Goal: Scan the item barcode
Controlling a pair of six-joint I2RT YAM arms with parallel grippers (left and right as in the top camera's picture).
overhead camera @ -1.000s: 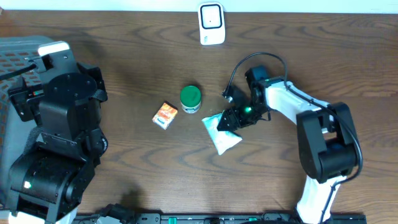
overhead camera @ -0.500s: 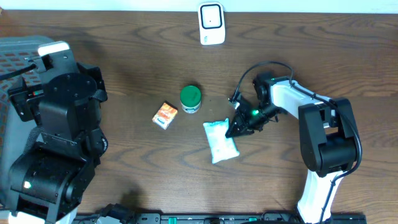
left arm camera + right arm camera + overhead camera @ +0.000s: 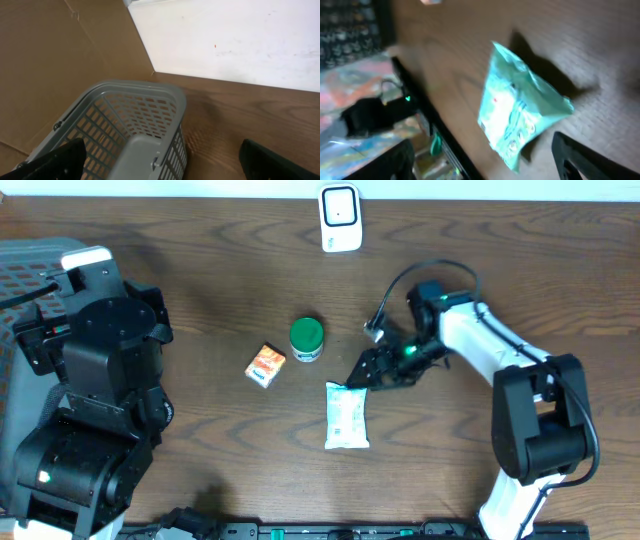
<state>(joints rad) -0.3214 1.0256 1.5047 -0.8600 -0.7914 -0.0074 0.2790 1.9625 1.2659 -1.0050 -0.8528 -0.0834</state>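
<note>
The item, a white and teal packet (image 3: 347, 417), lies flat on the wooden table, short side toward the front edge. In the right wrist view the same packet (image 3: 520, 116) lies beyond my open fingers, touching neither. My right gripper (image 3: 362, 376) hovers open just past the packet's far end. No barcode shows on the packet. A white scanner (image 3: 340, 218) stands at the table's back edge. My left gripper (image 3: 160, 170) is open above a grey basket (image 3: 132, 115) and holds nothing.
A green-lidded jar (image 3: 306, 338) and a small orange box (image 3: 266, 365) stand left of the packet. The grey basket (image 3: 30, 270) sits at the far left under the left arm (image 3: 95, 400). A black rail (image 3: 427, 125) runs along the table's front edge.
The right gripper was shut on the packet's edge, then opened and drew back toward the far side. The packet turned and now lies straight, a little nearer the front. The left arm stayed still.
</note>
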